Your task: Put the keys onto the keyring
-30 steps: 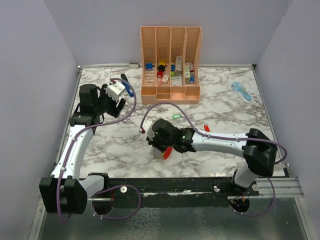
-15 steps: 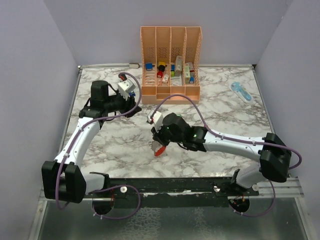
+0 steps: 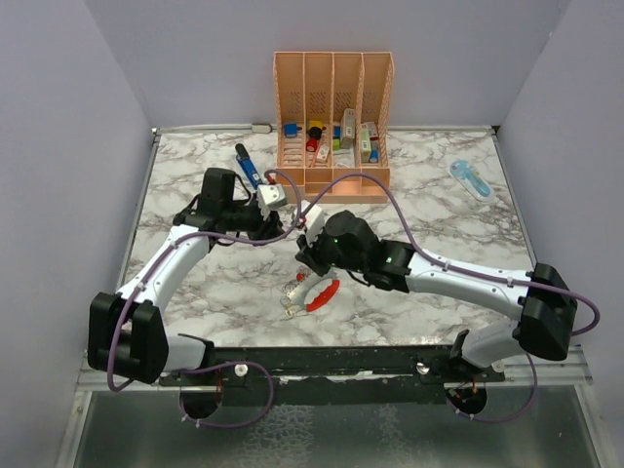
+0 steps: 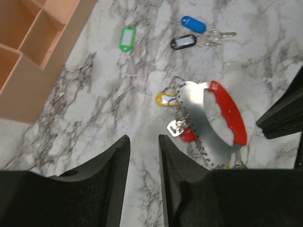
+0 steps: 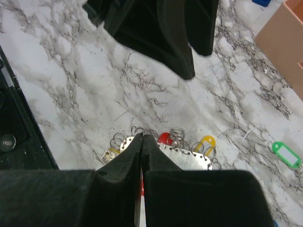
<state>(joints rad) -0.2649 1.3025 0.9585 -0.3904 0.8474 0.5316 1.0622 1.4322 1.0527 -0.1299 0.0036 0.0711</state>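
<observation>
Bare white-and-grey veined marble table (image 3: 229,288) stretches to the left of the keyring (image 4: 230,115) and toward the arm bases, and the peach slotted organizer (image 3: 333,181) stands at the far edge. The keyring lies flat at centre: a red curved plastic grip on a shiny perforated metal half-disc, with a yellow-tagged key (image 4: 165,99) and a red tag (image 4: 187,135) at its rim. A green tag (image 4: 127,38), a black-tagged key (image 4: 183,42) and a blue-tagged key (image 4: 193,23) lie loose beyond it. The left gripper (image 4: 143,142) hovers near the keyring, its black fingers a narrow gap apart and empty. The right gripper (image 5: 142,138) has its fingers pressed together, the tips well above the disc; they do not pinch it.
</observation>
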